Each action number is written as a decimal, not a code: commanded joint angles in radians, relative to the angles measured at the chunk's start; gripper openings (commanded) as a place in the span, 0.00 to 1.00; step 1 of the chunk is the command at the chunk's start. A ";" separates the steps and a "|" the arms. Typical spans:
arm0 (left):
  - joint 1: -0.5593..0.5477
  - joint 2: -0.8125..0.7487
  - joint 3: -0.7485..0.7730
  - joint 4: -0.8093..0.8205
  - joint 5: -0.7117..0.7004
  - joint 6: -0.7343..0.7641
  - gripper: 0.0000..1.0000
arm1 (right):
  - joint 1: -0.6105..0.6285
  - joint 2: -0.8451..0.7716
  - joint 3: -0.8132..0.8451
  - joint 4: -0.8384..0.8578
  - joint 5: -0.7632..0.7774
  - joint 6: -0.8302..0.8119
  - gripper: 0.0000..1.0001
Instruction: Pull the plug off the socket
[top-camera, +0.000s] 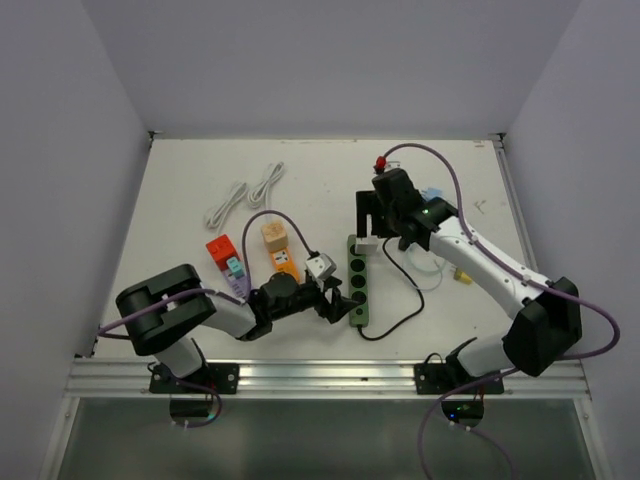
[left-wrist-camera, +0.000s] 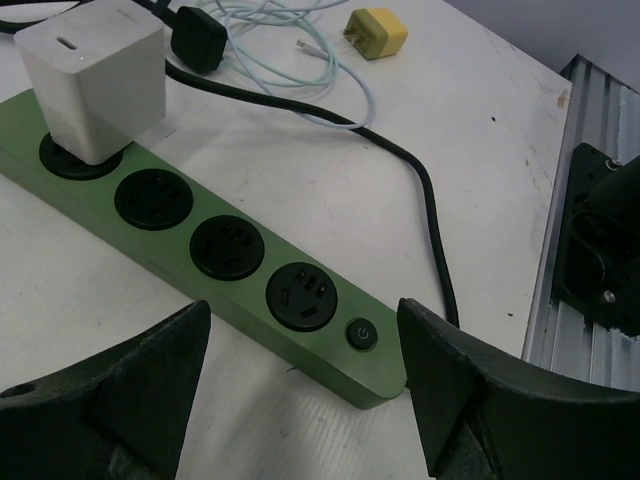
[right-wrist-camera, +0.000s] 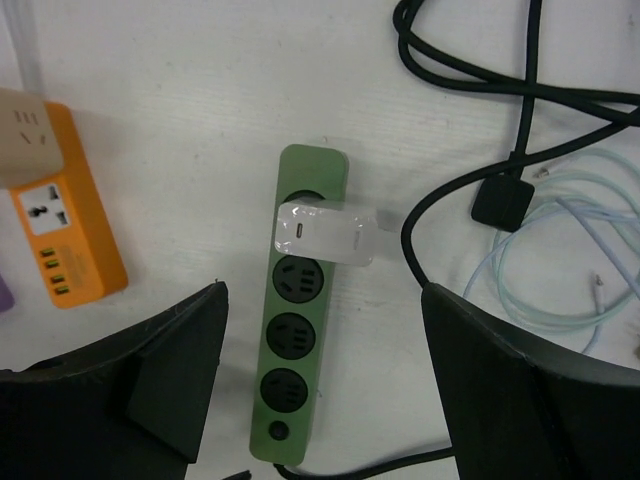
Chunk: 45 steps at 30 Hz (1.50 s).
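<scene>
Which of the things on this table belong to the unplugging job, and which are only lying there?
Belong to the job: white charger, green power strip holding it.
Only lying about: orange power strip, red socket block, yellow plug, white cables.

Your top camera overlooks the whole table (top-camera: 200, 170). The left wrist views the power strip (left-wrist-camera: 190, 225) low and close, the right wrist from straight above.
</scene>
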<state>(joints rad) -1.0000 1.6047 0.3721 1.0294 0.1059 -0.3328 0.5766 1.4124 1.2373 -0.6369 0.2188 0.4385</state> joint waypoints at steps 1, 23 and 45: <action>-0.003 0.047 0.014 0.250 0.044 0.034 0.80 | 0.015 0.026 -0.039 0.012 0.106 0.003 0.82; 0.012 0.259 0.171 0.241 0.083 0.071 0.80 | 0.039 0.253 -0.042 0.117 0.070 0.028 0.74; 0.075 0.412 0.156 0.350 0.098 -0.077 0.79 | 0.037 0.244 -0.082 0.184 -0.101 0.065 0.07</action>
<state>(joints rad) -0.9329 1.9797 0.5583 1.3155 0.1917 -0.3580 0.6071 1.6779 1.1587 -0.5209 0.2325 0.4675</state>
